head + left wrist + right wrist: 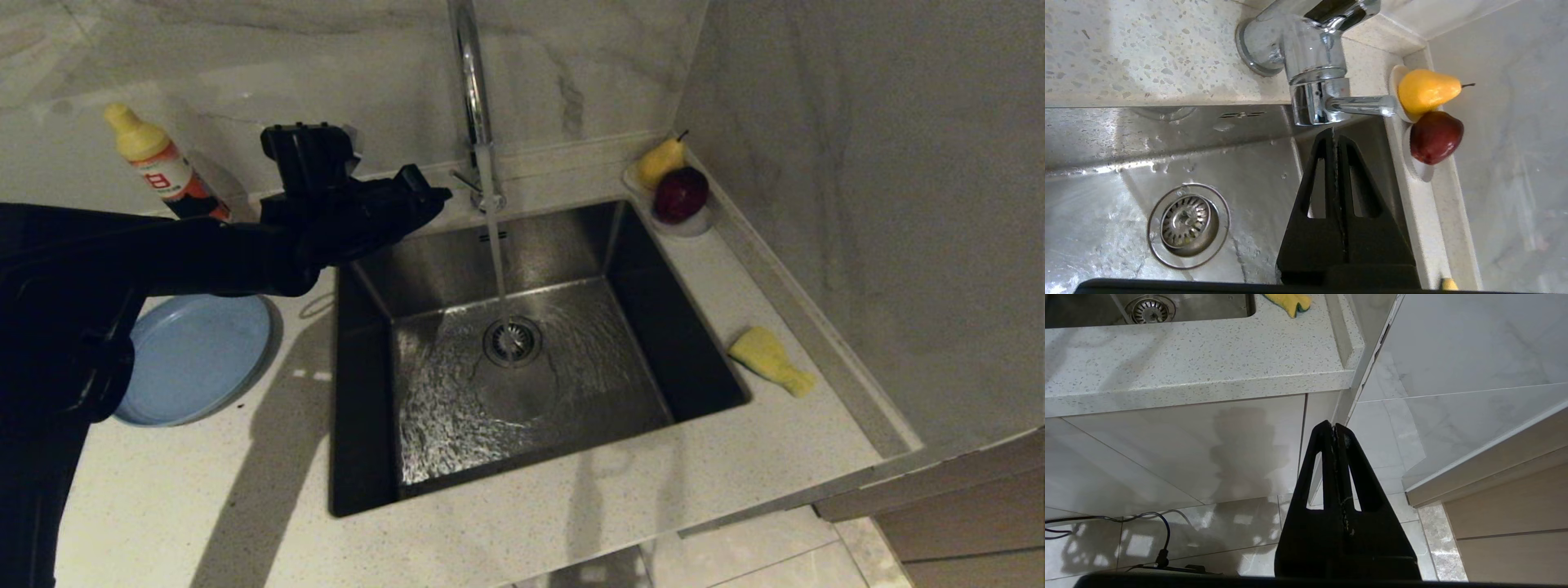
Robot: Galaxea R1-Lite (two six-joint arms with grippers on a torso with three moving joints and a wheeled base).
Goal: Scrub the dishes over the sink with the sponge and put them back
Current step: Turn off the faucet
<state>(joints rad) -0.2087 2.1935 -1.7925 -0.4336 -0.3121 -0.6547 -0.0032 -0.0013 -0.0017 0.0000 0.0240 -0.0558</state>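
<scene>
Hanging below the counter edge, the right gripper (1334, 428) is parked with its fingers pressed together on nothing, pointing at the cabinet front and the tiled floor; it does not show in the head view. On the floor at lower left of the right wrist view lies a dark cable (1147, 522). Up on the counter (571, 506), the plate (196, 359) sits at the left of the head view, partly hidden by the left arm; no bowls show in any view. The sink (367, 425) fills the centre, its floor rippling with water around the drain (513, 341). The sponge (770, 359) lies on the counter at the right of the sink, near the raised ledge, well apart from both grippers. Farther back, the left gripper (437, 196) hovers over the sink's rear left corner, clenched and empty, its tip just beside the tap (478, 106), which runs a stream down to the drain. A bottle (163, 167) stands at upper left by the wall. At the far right corner, a pear (660, 162) and an apple (680, 194) rest on a small dish (694, 224).
</scene>
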